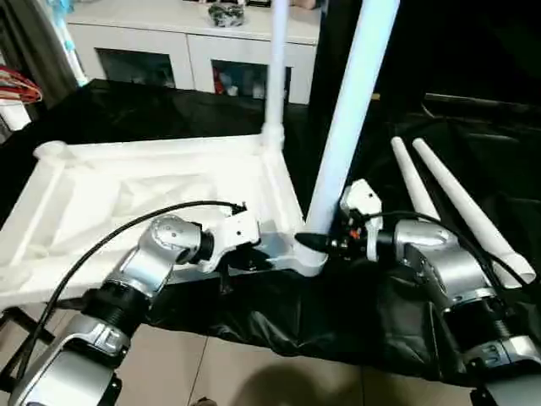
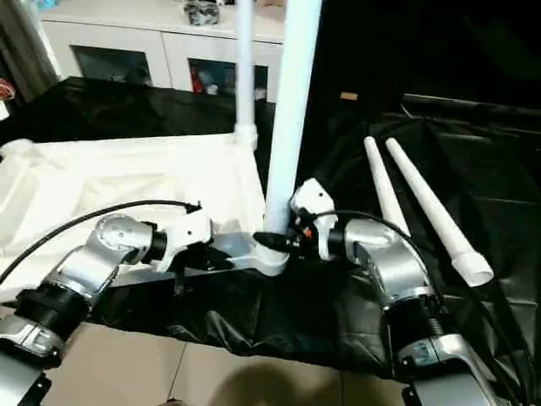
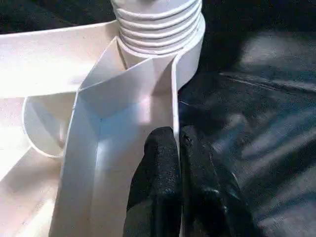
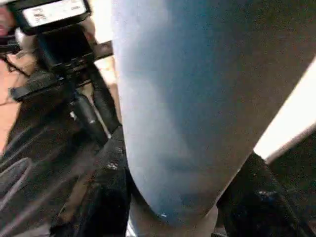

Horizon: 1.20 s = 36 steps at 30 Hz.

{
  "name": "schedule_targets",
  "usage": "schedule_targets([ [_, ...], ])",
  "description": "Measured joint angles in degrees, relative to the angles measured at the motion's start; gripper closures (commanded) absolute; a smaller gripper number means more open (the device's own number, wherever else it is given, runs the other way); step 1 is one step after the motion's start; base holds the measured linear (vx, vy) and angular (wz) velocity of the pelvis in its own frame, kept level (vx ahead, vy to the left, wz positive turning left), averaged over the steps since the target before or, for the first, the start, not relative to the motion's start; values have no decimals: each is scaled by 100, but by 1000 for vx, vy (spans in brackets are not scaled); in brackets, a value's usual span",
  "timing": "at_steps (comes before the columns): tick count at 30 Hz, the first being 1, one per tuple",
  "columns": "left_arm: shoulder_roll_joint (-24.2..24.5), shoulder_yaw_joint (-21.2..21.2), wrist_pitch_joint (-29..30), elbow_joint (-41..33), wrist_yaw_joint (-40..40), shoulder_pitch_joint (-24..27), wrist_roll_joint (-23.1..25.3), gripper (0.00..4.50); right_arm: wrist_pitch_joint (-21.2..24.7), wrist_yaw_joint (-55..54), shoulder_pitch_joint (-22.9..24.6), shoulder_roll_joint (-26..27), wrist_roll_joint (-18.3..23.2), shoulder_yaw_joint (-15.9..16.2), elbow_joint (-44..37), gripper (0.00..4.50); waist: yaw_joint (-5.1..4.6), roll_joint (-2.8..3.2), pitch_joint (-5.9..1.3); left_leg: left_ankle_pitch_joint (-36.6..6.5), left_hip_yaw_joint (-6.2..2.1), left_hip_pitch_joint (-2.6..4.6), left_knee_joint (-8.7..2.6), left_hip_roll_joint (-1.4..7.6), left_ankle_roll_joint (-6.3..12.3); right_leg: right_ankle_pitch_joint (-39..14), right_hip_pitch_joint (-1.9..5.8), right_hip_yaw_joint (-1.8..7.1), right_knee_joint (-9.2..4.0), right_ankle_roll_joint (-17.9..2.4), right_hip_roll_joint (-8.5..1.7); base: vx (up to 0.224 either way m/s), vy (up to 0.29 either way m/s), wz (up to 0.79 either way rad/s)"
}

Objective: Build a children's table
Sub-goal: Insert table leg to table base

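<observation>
A white plastic tabletop (image 1: 144,203) lies upside down on a black-draped table (image 1: 118,114), ribbed underside facing up, stretching from the near middle of the scene out to the left. One white leg (image 1: 276,68) already stands upright in the far right corner socket. A second leg (image 1: 351,118) rises over the near right corner socket (image 1: 308,254), leaning slightly to the right. The right gripper (image 1: 317,241) reaches in from the right and clasps this second leg low down, just above the socket; the right wrist view shows its black fingers (image 4: 111,197) spread around the tube, one on each side. The left gripper (image 3: 177,148) comes in from the left, its two fingers pressed together on the thin upright wall along the tabletop's near edge, close to the same corner; the left wrist view shows the tabletop's own ridged, thread-like post standing bare in the socket just beyond the fingertips. Two more legs (image 1: 461,199) lie side by side on the black cloth to the right, well apart from the tabletop. A white cabinet (image 1: 186,46) stands at the far side. The step in hand looks like seating the second leg. To do it well, the left gripper should pin the tabletop steady while the right brings the leg fully upright before turning or pushing, since a tilted start could jam the ridges or shift the tabletop toward the near table edge.
</observation>
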Motion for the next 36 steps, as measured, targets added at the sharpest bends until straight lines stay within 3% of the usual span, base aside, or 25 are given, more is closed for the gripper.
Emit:
schedule_targets([
  [8, 12, -16, 83, 123, -79, -114, 9, 450, -178, 101, -152, 122, 9, 9, 341, 262, -7, -14, -5, 0, 0, 3, 0, 0, 0, 1, 0, 0, 2, -1, 0, 0, 0, 0],
  [16, -343, 179, 709, 390, 863, -351, 144, 450, -485, -1444, -881, 768, -220, -258, 1680, 262, -183, -86, 37, 0, -4, 24, 1, -2, -1, -4, -11, -7, -7, 7, -3, 0, 0, 0],
  [19, -763, 334, 1183, 618, 1616, -560, 224, 450, -549, -2404, -1380, 1112, -277, -487, 2478, 262, -216, -98, 45, 0, -3, 24, 7, -5, -1, 0, -19, -3, -5, 0, -4, 0, 0, 0],
  [21, -1014, 419, 1513, 689, 2169, -681, 282, 450, -605, -3020, -1640, 1247, -391, -545, 2828, 262, -208, -101, 47, 0, -3, 12, 7, -5, -1, 5, -27, -3, -6, -8, -5, 0, 0, 0],
  [27, -1368, 498, 1885, 716, 2832, -824, 276, 450, -726, -3748, -1908, 1414, -403, -787, 3228, 262, -155, -99, 46, -3, -2, -17, -12, -4, -1, 23, -44, -6, -8, -29, -4, 36, -2, 1],
  [36, -1409, 579, 1949, 720, 2914, -827, 278, 450, -930, -3894, -2069, 1571, -400, -915, 3605, 262, -161, -94, 46, -3, -3, -16, -23, -1, -5, 17, -48, -12, -7, -32, -2, 6, -1, 0],
])
